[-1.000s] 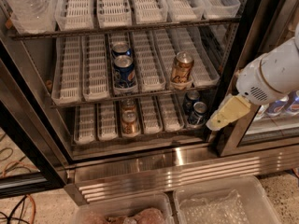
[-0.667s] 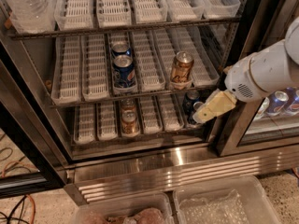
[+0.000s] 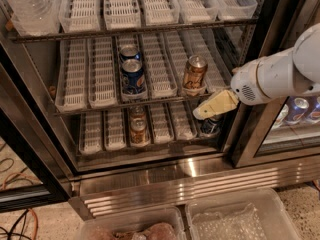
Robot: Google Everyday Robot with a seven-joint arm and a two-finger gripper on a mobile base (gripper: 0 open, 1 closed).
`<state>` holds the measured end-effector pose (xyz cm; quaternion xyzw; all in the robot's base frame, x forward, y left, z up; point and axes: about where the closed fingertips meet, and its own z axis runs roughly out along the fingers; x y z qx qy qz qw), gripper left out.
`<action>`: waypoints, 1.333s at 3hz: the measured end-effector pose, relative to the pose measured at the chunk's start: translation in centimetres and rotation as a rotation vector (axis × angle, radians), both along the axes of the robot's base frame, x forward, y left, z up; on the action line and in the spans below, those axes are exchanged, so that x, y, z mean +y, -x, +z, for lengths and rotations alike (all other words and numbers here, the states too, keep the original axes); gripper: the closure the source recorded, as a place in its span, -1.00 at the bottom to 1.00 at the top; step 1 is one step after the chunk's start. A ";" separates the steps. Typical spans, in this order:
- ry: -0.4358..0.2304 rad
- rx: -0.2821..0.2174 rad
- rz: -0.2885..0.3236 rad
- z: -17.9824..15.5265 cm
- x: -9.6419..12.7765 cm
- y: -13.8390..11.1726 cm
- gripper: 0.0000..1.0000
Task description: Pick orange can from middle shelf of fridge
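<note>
1. One orange can [image 3: 194,75] stands upright on the middle shelf [image 3: 100,105] of the fridge [image 3: 150,179], right of centre.
2. Two blue cans [image 3: 132,76] stand in a lane to its left.
3. The gripper [image 3: 200,114] hangs just below and right of the orange can, at the shelf's front edge, apart from it. I cannot tell whether it is open or closed.
4. A dark can [image 3: 210,126] stands beneath the gripper.

Glossy metal orange can [image 3: 194,75], matt plastic-looking claw [image 3: 204,112] just below-rt
</note>
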<state>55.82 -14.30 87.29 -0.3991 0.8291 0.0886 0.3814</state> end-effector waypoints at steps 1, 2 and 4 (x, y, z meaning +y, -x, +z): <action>0.000 0.000 0.000 0.0 0.0 0.0 -1.00; -0.011 -0.024 -0.005 -0.4 0.1 -1.0 -1.00; -0.036 -0.009 -0.012 -4.7 1.9 -5.6 -1.00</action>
